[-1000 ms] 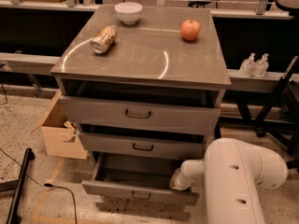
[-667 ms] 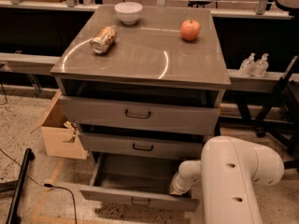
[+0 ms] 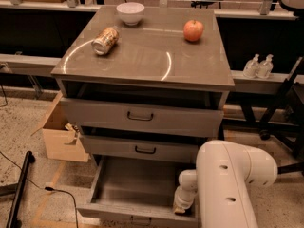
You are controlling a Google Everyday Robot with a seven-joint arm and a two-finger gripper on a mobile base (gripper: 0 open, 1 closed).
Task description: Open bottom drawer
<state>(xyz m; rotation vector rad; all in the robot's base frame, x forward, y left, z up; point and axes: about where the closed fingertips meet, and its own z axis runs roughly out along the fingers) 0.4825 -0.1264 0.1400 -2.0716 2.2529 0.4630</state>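
One front stands pulled far out: the bottom drawer (image 3: pixel 133 186), just above the floor. The gripper (image 3: pixel 182 209) sits at its right front corner, its grip impossible to tell. The white arm (image 3: pixel 232 184) covers that end, and a cardboard box (image 3: pixel 59 137) stands at the other side.

A lab or workshop, it seems: speckled floor (image 3: pixel 19 122), loose cable (image 3: pixel 61 194), cardboard box (image 3: pixel 59 141) beside the bench (image 3: pixel 142 56), pump bottles (image 3: pixel 259 66) (gripper (image 3: pixel 183 205) at the bottom drawer (image 3: pixel 133 189)'s front right corner).
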